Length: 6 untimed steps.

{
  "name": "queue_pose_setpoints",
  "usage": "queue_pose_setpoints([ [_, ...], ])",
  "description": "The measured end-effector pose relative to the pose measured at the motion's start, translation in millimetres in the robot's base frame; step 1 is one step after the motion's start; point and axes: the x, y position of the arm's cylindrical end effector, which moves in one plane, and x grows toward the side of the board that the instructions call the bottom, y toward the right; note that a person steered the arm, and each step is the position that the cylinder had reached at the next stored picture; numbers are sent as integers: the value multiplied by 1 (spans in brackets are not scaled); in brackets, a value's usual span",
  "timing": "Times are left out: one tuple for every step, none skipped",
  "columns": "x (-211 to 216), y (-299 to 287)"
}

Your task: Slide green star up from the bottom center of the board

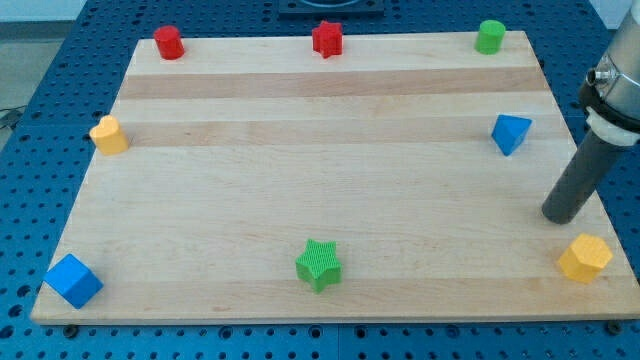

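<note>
The green star (319, 264) lies flat near the bottom centre of the wooden board (330, 170). My tip (559, 216) rests on the board at the view's right, far to the right of the star and a little higher. It stands just above and left of the yellow hexagonal block (585, 258) and below the blue block (510, 132). The tip touches no block.
A red cylinder (169, 43) sits at top left, a red star (327, 39) at top centre, a green cylinder (490, 36) at top right. A yellow block (109, 134) lies at the left edge, a blue cube (73, 281) at bottom left.
</note>
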Motion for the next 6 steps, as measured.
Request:
queue_pose_setpoints([
  [0,0],
  [0,0],
  [0,0],
  [-8,0],
  [-24,0],
  [-31,-8],
])
